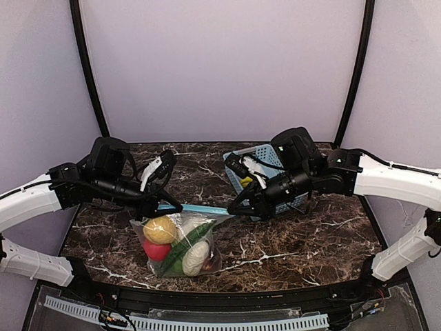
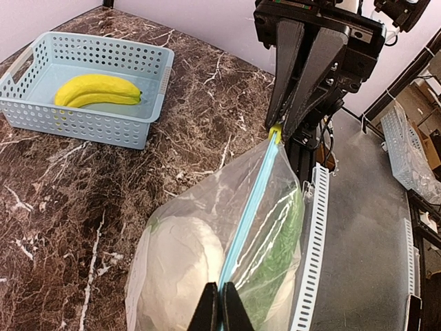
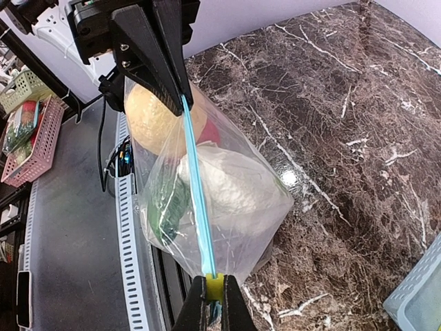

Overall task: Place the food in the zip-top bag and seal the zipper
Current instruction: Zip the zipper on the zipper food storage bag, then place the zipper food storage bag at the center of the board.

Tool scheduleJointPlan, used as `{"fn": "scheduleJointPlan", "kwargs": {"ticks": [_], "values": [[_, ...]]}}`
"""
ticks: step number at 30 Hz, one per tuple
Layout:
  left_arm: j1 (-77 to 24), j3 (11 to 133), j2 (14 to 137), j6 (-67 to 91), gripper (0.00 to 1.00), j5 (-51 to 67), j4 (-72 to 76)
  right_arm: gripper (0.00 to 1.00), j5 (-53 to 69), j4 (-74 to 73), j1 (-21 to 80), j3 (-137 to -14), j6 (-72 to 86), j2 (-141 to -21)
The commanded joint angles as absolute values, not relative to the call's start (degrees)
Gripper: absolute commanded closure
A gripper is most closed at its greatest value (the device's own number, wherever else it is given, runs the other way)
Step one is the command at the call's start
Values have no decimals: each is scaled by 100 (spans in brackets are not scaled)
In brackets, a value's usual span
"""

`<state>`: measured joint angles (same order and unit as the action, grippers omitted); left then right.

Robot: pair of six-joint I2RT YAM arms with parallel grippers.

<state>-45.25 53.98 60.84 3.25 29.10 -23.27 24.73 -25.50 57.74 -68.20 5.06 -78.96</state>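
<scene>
The zip-top bag (image 1: 180, 245) hangs between my two grippers, just above the table's front edge. Its teal zipper (image 1: 200, 208) is stretched straight from one gripper to the other. My left gripper (image 2: 220, 307) is shut on the zipper's left end. Around the yellow slider (image 3: 214, 284) at the other end, my right gripper (image 3: 214, 303) is shut. Inside the bag sit an orange (image 1: 160, 229), a red apple (image 1: 156, 250), a white vegetable (image 3: 234, 186) and a green cucumber (image 1: 189, 238). A yellow banana (image 2: 100, 91) lies outside the bag.
The banana lies in a light blue lattice basket (image 2: 89, 124) at the back right of the marble table (image 1: 303, 241), partly hidden under my right arm in the top view. A white perforated rail (image 2: 310, 262) runs along the table's near edge, below the bag.
</scene>
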Motion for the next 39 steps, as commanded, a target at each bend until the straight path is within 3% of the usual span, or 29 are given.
{"fn": "scheduleJointPlan", "kwargs": {"ticks": [1, 7, 13, 16, 24, 29, 34, 39], "values": [[-4335, 5483, 5873, 367, 99, 2485, -2763, 100, 2424, -3183, 5627, -6862, 803, -7647], [-4268, 5424, 6075, 620, 99, 2155, -2674, 43, 2282, -2643, 5625, -7011, 1519, -7404], [-4044, 5330, 6449, 698, 99, 2416, -2345, 17, 1259, -2649, 5606, -6847, 1825, -7109], [-3829, 5339, 6616, 733, 99, 2367, -2208, 12, 934, -2654, 5594, -6686, 2013, -7056], [-3064, 5095, 7142, 846, 96, 2529, -1323, 10, 438, -2618, 5579, -6549, 2295, -7170], [-2844, 4987, 7357, 1005, 71, 2395, -816, 7, 152, -2547, 5471, -6419, 2542, -7205], [-2627, 4885, 7214, 1121, 32, 1923, -656, 5, 258, -2377, 5336, -6244, 2681, -7211], [-2370, 4852, 6962, 1129, 11, 1594, -822, 3, 321, -2322, 5166, -6104, 2739, -7229]]}}
